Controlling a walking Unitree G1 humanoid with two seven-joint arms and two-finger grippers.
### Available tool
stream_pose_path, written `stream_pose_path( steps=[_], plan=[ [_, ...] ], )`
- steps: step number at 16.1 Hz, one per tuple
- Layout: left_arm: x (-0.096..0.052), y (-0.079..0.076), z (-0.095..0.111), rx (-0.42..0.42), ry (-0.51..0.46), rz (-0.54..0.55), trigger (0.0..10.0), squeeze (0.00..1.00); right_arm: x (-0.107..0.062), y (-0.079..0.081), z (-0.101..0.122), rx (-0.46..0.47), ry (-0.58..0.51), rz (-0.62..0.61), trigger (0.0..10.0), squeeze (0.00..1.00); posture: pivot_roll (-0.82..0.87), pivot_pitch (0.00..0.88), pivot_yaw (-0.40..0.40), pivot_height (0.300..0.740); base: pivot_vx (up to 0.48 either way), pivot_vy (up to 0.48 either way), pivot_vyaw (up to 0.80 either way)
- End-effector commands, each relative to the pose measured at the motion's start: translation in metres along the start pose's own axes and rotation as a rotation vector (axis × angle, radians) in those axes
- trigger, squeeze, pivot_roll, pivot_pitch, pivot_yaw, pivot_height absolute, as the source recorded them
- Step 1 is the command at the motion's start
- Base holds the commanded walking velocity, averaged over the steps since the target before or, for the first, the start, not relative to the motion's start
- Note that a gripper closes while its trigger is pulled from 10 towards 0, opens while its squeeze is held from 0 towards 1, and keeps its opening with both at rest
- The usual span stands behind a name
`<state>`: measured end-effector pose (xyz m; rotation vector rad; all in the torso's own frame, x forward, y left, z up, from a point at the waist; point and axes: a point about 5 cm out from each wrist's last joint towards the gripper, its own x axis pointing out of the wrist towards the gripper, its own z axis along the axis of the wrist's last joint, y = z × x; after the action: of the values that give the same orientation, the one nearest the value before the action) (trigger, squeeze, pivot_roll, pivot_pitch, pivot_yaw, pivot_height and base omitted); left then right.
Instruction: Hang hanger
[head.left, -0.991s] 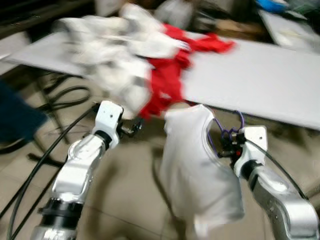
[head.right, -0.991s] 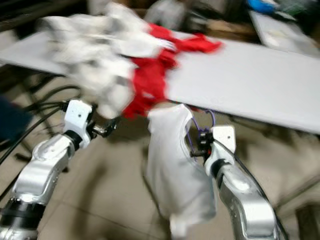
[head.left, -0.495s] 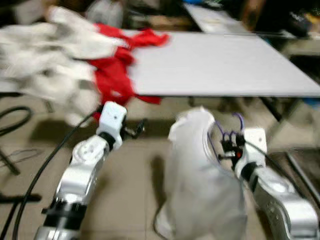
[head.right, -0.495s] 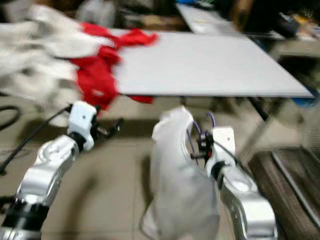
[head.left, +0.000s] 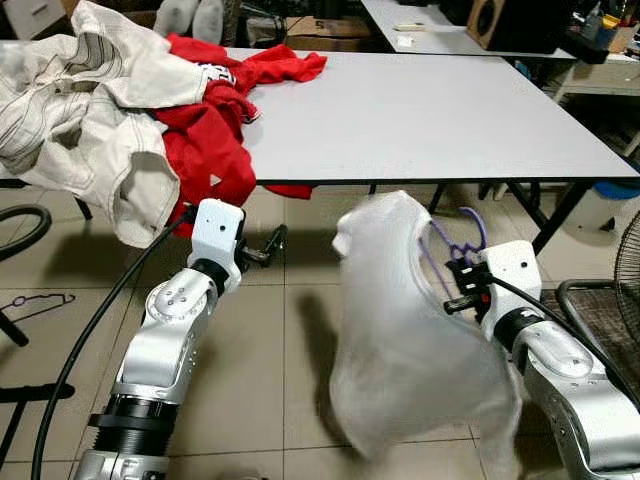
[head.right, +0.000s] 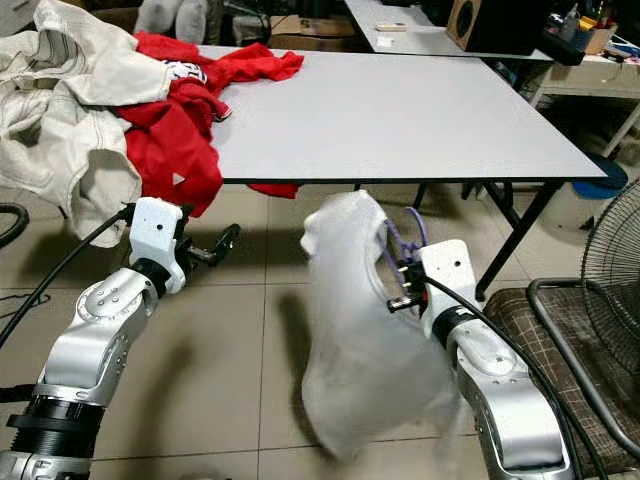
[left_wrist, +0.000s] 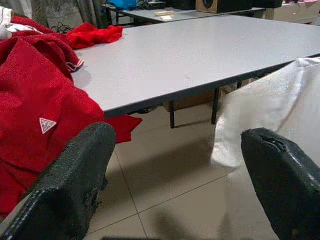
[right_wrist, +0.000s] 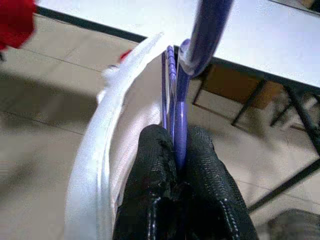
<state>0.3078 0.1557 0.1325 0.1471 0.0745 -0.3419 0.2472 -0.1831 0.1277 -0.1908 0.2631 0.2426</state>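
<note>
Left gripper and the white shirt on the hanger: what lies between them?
Nothing but bare tiled floor lies between the open left gripper and the white shirt, seen in the left eye view.

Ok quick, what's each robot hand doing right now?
Left tool: open, empty, near the red clothes.
Right tool: shut on the purple hanger carrying a white shirt.

right tool gripping purple hanger, white shirt hanging
</note>
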Motion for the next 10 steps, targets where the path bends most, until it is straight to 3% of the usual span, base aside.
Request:
stream_pose_path(
  steps=[1, 2, 3, 4, 5, 6, 8, 10],
  plan=[
    [0.0, -0.003, 0.001, -0.011, 0.003, -0.02, 10.0, 0.0, -0.001, -0.003, 0.009, -0.002, -0.051, 0.034, 10.0, 0.0, 0.05, 0.0, -0.051, 0.74, 0.0, 0.0, 0.0],
    [-0.001, -0.006, 0.001, -0.007, 0.0, -0.043, 10.0, 0.0, -0.002, -0.001, 0.01, 0.002, -0.063, 0.077, 10.0, 0.0, 0.05, 0.0, -0.051, 0.74, 0.0, 0.0, 0.0],
    [-0.001, -0.012, 0.007, -0.053, -0.028, -0.112, 10.0, 0.0, -0.008, 0.003, 0.021, 0.008, -0.134, 0.206, 10.0, 0.0, 0.05, 0.0, -0.046, 0.74, 0.0, 0.0, 0.0],
    [-0.001, -0.013, 0.009, -0.08, -0.04, -0.129, 10.0, 0.0, -0.009, 0.004, 0.024, 0.014, -0.153, 0.233, 10.0, 0.0, 0.05, 0.0, -0.045, 0.74, 0.0, 0.0, 0.0],
    [0.001, -0.019, 0.018, -0.132, -0.077, -0.199, 10.0, 0.95, -0.011, 0.006, 0.033, 0.023, -0.197, 0.315, 10.0, 0.0, 0.04, 0.0, -0.043, 0.74, 0.0, 0.0, 0.0],
    [0.003, -0.023, 0.023, -0.144, -0.093, -0.252, 10.0, 1.0, -0.011, 0.007, 0.039, 0.029, -0.221, 0.362, 10.0, 0.0, 0.04, 0.0, -0.042, 0.74, 0.0, 0.0, 0.0],
    [0.012, -0.039, 0.042, -0.148, -0.136, -0.392, 10.0, 1.0, -0.009, 0.009, 0.055, 0.064, -0.294, 0.5, 10.0, 0.0, 0.04, 0.0, -0.041, 0.74, 0.0, 0.0, 0.0],
    [0.018, -0.045, 0.051, -0.16, -0.147, -0.434, 10.0, 1.0, -0.005, 0.008, 0.061, 0.061, -0.309, 0.541, 10.0, 0.0, 0.03, 0.0, -0.041, 0.74, 0.0, 0.0, 0.0]
  ],
)
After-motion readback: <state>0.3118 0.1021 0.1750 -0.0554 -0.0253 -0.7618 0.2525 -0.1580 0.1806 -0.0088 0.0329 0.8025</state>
